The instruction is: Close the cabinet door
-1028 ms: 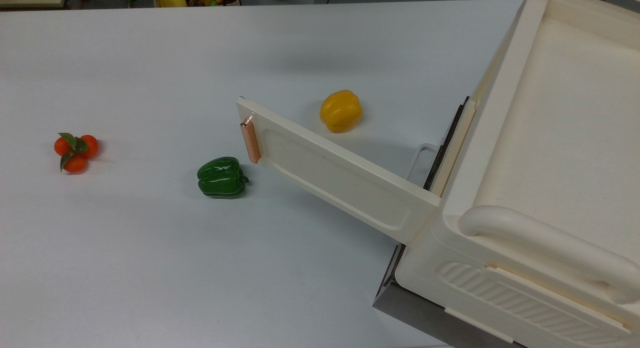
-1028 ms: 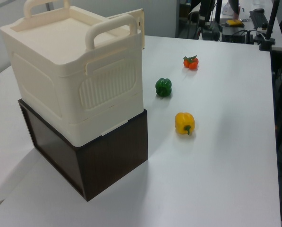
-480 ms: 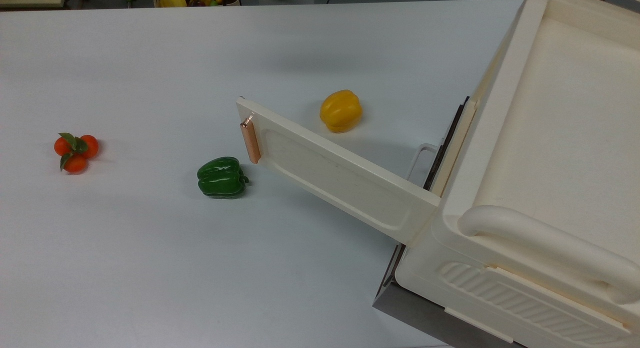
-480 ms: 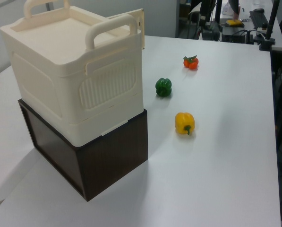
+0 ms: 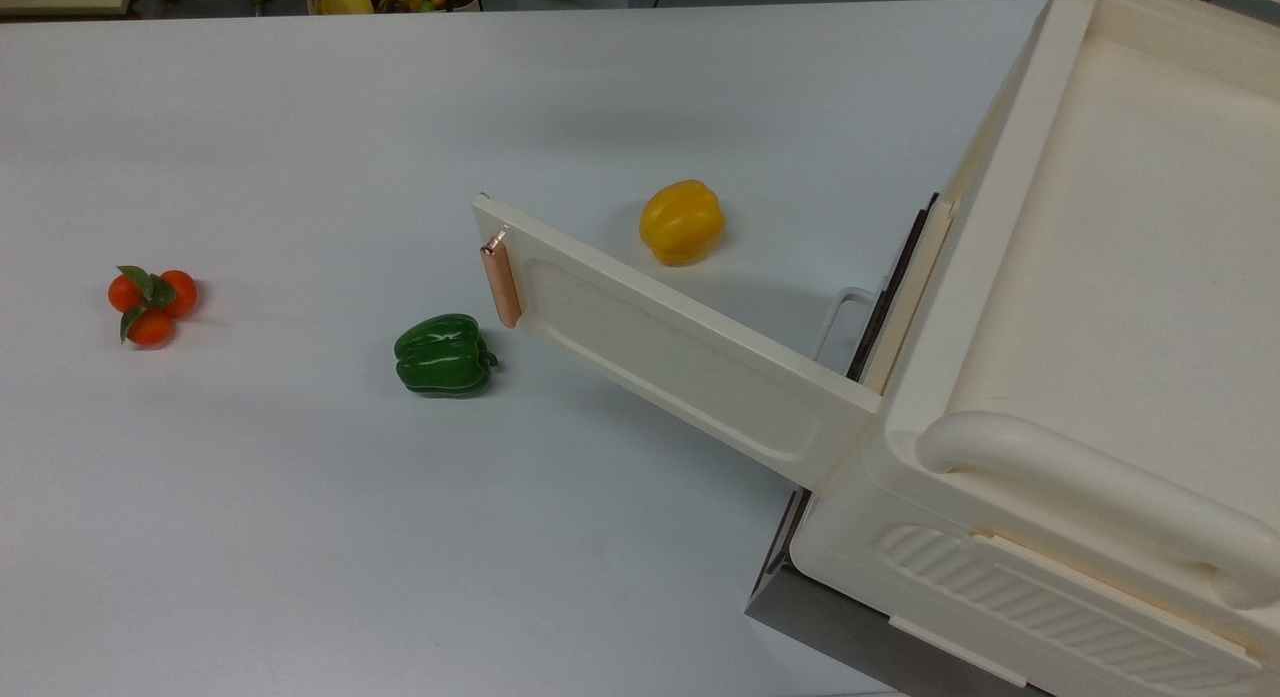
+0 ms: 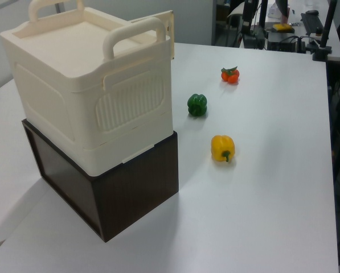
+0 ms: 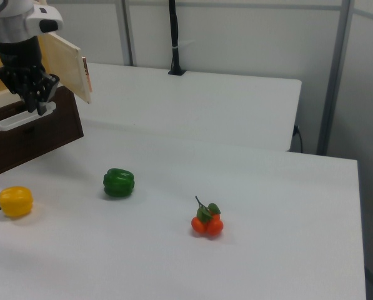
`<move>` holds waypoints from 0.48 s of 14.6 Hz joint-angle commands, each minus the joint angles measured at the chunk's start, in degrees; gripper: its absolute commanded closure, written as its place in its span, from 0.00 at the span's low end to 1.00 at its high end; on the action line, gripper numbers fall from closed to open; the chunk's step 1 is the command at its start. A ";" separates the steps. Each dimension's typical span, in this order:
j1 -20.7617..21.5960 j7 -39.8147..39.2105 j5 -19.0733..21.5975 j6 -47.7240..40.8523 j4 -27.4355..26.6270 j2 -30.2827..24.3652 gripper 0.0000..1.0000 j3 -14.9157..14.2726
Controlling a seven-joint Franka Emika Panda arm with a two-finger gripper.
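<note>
Standing open: cabinet door (image 5: 660,347) | green pepper (image 5: 442,354) beside handle (image 5: 500,285)

door: long flat cream-white cabinet door (image 5: 680,352) with recessed rectangular inset and copper bar handle; swung wide open, upright, jutting toward the top view's left | cabinet: large cream-white plastic box cabinet (image 6: 90,91) with tray top, ribbed side; on dark base

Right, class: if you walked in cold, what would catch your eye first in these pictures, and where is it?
Probably the big cream cabinet at the top view's right, its cabinet door swung wide open over the white table. Next, the bright produce: a yellow pepper behind the door, a green pepper by its copper handle, and an orange cluster at far left.
</note>
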 commanded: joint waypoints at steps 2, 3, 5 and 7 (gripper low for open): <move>-0.12 -1.70 2.95 1.58 -1.21 -0.30 1.00 -0.54; -0.12 -1.62 3.92 2.71 -1.21 -0.13 1.00 -0.54; -0.47 -0.74 6.46 7.62 -1.82 0.40 1.00 -0.54; -1.87 1.45 10.68 15.17 -2.09 1.80 1.00 -0.54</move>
